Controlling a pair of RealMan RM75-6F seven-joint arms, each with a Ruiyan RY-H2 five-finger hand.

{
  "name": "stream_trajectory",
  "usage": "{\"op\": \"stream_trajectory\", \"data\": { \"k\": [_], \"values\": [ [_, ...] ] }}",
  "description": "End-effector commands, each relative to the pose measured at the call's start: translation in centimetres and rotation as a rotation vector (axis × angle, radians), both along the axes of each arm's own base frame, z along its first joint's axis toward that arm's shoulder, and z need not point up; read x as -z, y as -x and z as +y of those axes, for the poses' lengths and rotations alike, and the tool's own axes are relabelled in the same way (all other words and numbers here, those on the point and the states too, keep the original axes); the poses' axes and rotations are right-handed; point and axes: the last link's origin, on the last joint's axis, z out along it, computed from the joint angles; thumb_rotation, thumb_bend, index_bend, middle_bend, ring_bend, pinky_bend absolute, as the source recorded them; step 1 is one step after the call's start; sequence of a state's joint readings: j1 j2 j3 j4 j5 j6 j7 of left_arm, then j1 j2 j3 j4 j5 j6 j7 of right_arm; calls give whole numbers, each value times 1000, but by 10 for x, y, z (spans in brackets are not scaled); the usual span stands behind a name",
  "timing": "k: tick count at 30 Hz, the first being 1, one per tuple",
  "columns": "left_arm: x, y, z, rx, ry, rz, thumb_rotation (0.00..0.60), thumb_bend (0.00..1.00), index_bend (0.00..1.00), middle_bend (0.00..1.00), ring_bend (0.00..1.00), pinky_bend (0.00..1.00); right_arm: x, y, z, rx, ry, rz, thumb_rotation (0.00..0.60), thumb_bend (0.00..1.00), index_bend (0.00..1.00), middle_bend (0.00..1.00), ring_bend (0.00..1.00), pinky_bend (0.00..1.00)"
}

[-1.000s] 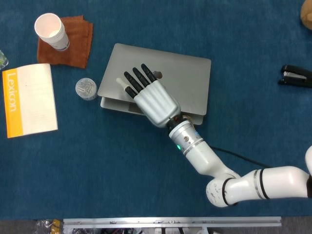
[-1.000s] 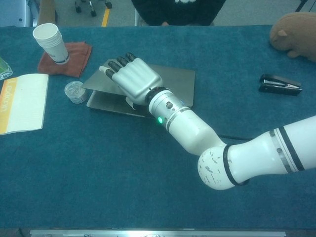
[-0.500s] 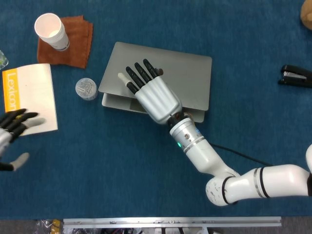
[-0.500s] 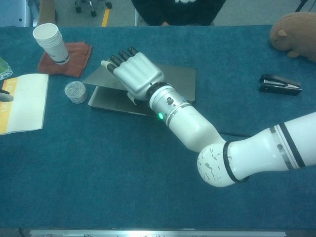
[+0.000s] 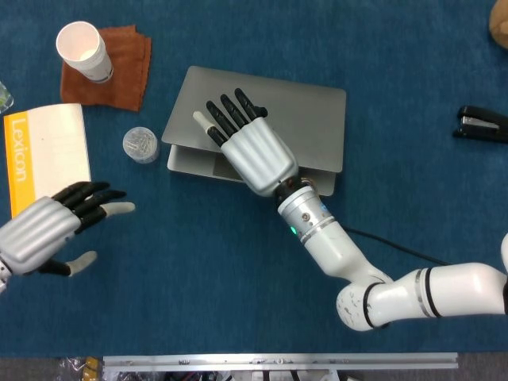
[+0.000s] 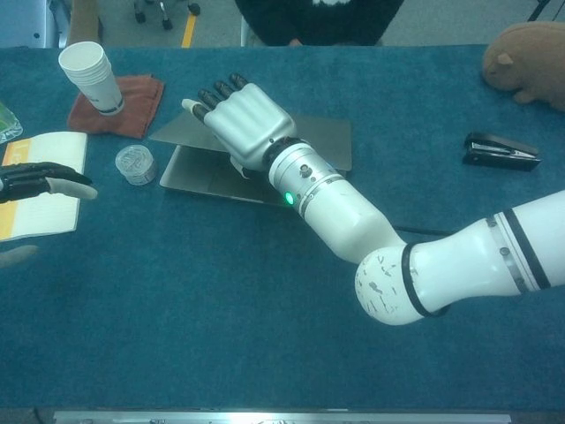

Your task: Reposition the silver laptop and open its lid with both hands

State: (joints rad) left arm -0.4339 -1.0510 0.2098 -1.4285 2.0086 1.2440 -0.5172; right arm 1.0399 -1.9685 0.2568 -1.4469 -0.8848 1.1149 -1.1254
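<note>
So the silver laptop (image 5: pixel 305 119) sits on the blue table (image 5: pixel 238 302), toward the far edge and a bit left of the middle, lid cracked up at the front. The right hand (image 5: pixel 246 147) has its fingers spread over the lid, thumb tucked under the front edge, holding it up. The left hand (image 5: pixel 48 230) hovers by the table's left edge, fingers apart, holding nothing. Near the far-left corner: a paper cup (image 5: pixel 82 49) on a brown cloth (image 5: pixel 127 63), with a book (image 5: pixel 48 155) and a small clear container (image 5: pixel 140 144) just in front of them. A black stapler (image 5: pixel 481 124) is at the right edge.
</note>
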Motion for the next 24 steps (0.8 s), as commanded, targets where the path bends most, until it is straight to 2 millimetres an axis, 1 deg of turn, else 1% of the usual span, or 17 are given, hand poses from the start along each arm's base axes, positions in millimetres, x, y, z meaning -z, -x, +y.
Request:
{"op": "stream_trajectory", "data": {
  "k": [1, 9, 24],
  "values": [
    [7, -4, 1, 4, 18, -14, 600, 384, 129, 69, 13, 69, -1, -1, -1, 1, 0, -4, 600, 439, 0, 67, 23, 70],
    [27, -14, 5, 40, 72, -50, 600, 384, 135, 70, 13, 69, -6, -5, -4, -5, 14, -4, 600, 446, 0, 67, 23, 70],
    [54, -38, 19, 104, 119, -79, 600, 383, 136, 69, 13, 69, -12, -6, -6, -2, 20, -8, 600, 446, 0, 67, 23, 70]
  ]
}}
